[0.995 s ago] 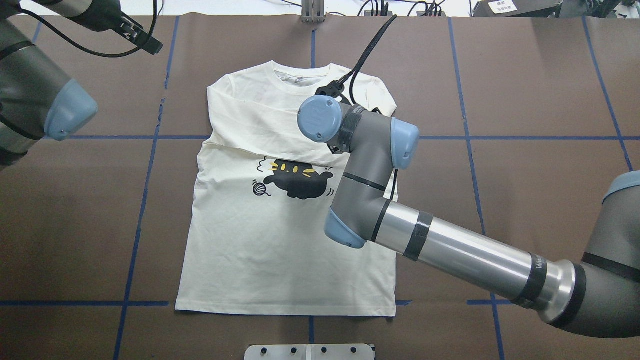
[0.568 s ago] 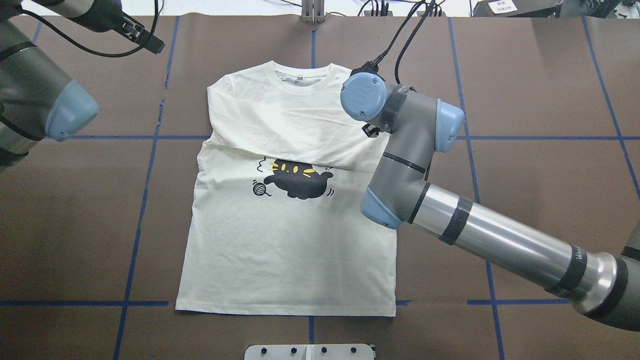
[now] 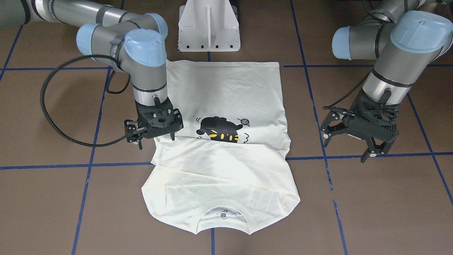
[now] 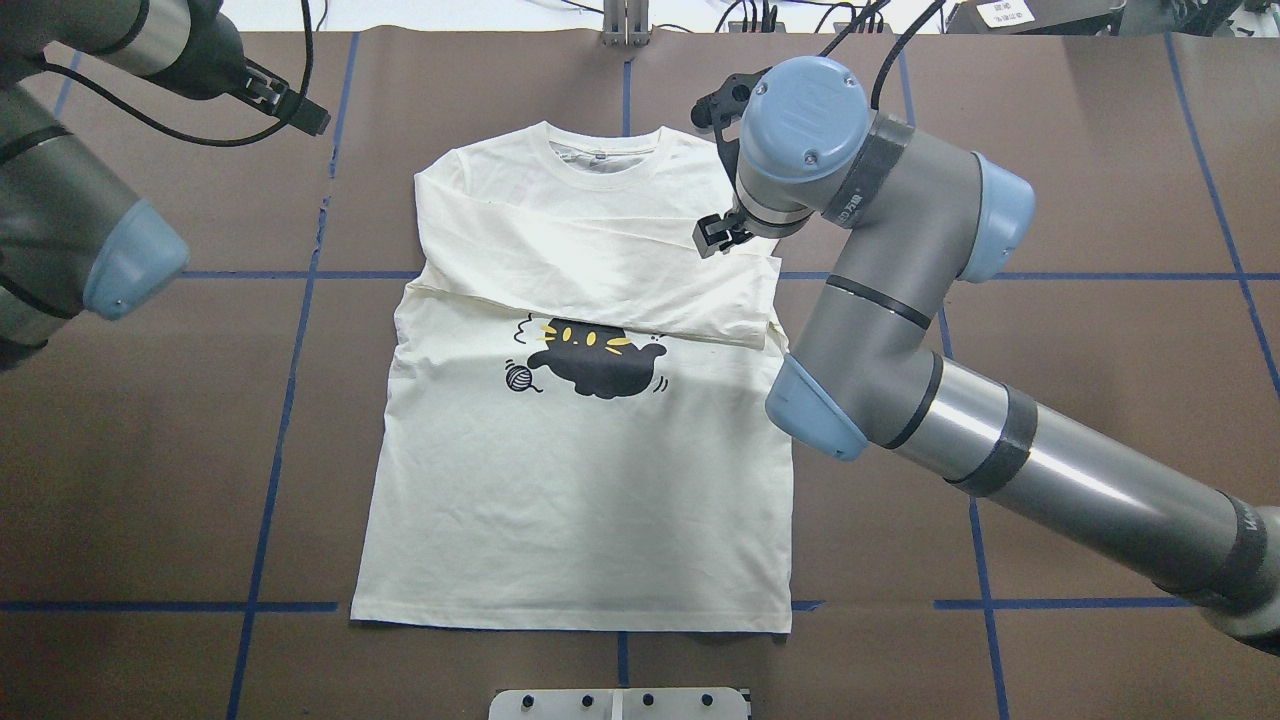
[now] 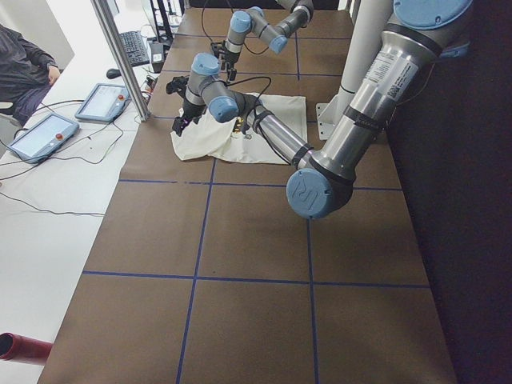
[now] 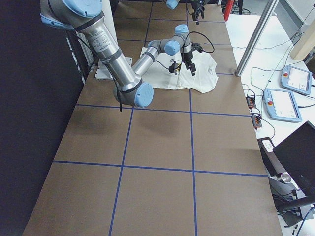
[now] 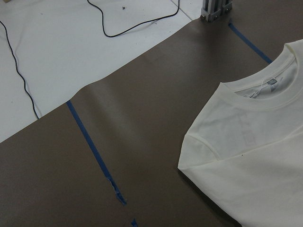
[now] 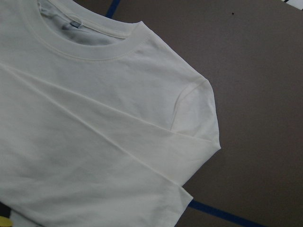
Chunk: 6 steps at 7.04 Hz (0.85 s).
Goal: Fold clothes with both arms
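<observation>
The cream-white T-shirt (image 4: 560, 500) lies flat on the brown table, cat print (image 3: 221, 129) up, with both long sleeves folded across the chest. My right gripper (image 3: 155, 139) is open and empty, hovering well above the shirt's edge below its shoulder; in the overhead view (image 4: 722, 232) the wrist mostly hides it. My left gripper (image 3: 346, 150) is open and empty above bare table, well clear of the shirt's other side; it also shows in the overhead view (image 4: 300, 105). The wrist views show the shirt's shoulders (image 7: 255, 156) (image 8: 94, 142).
A white metal pedestal base (image 3: 208, 24) stands at the robot's side of the table, just past the shirt's hem. Blue tape lines (image 4: 300, 275) grid the brown surface. An aluminium post (image 5: 120, 56) and operator tablets (image 5: 100, 100) are beyond the far edge.
My right arm has swung off the shirt's chest toward its left shoulder and risen, uncovering the sleeve folded across the chest. The left arm has barely moved.
</observation>
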{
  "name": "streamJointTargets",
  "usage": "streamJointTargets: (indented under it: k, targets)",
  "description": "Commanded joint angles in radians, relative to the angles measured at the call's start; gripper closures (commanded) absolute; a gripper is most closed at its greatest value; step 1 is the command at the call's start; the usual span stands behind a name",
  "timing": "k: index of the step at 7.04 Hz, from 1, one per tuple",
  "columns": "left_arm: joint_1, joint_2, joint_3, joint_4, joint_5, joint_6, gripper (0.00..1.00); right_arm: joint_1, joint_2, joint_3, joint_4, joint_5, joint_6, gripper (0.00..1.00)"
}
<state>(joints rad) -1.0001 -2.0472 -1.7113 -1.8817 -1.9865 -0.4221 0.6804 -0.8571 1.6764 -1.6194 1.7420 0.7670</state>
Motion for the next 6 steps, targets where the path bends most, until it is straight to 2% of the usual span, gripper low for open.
streamJointTargets:
  k: [1,2,3,4,5,6]
  targets:
    - [0.082,0.144,-0.115,-0.127,0.011,-0.293,0.0,-0.036,-0.113,0.241,0.006,0.103,0.287,0.01]
    - [0.156,0.222,-0.207,-0.141,0.061,-0.401,0.0,-0.106,-0.211,0.356,0.007,0.078,0.469,0.01]
    - [0.238,0.284,-0.29,-0.145,0.125,-0.537,0.0,-0.224,-0.259,0.423,0.007,-0.032,0.649,0.01]
    - [0.318,0.326,-0.348,-0.145,0.162,-0.641,0.0,-0.343,-0.289,0.451,0.035,-0.182,0.748,0.0]
    - [0.415,0.375,-0.384,-0.145,0.235,-0.712,0.0,-0.426,-0.375,0.479,0.143,-0.244,0.843,0.01]
    - [0.499,0.409,-0.411,-0.145,0.285,-0.777,0.0,-0.531,-0.451,0.508,0.214,-0.362,0.926,0.01]
